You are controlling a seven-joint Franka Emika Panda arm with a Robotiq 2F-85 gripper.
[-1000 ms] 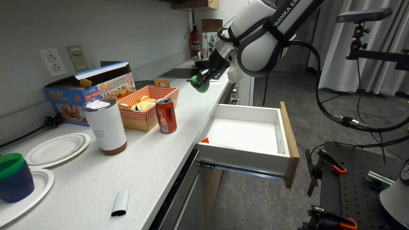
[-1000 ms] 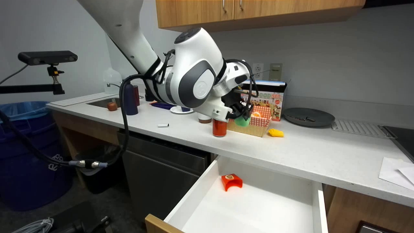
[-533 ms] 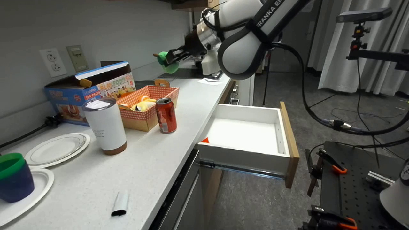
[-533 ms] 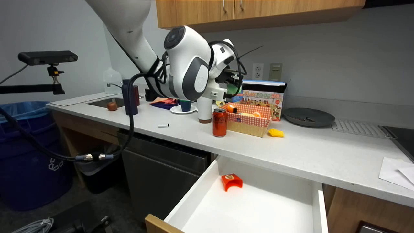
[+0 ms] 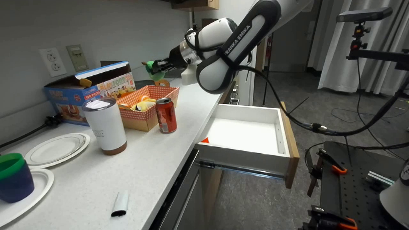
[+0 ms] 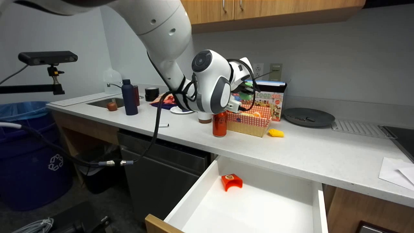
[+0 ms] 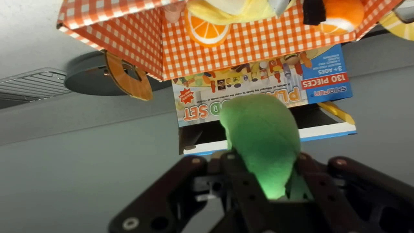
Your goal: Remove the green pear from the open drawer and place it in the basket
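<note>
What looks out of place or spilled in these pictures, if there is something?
In an exterior view, a yellow piece lies loose on the countertop beside the basket, which holds play food, so it seems misplaced. A red holder lies askew in the open drawer, apart from that food. I see no spill or damage.

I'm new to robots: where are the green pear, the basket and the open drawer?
Green pear (image 7: 263,132), wrist view: rounded body.
Basket (image 6: 247,129), in an exterior view: front wall.
Drawer (image 5: 246,132), in an exterior view: white bottom.
</note>
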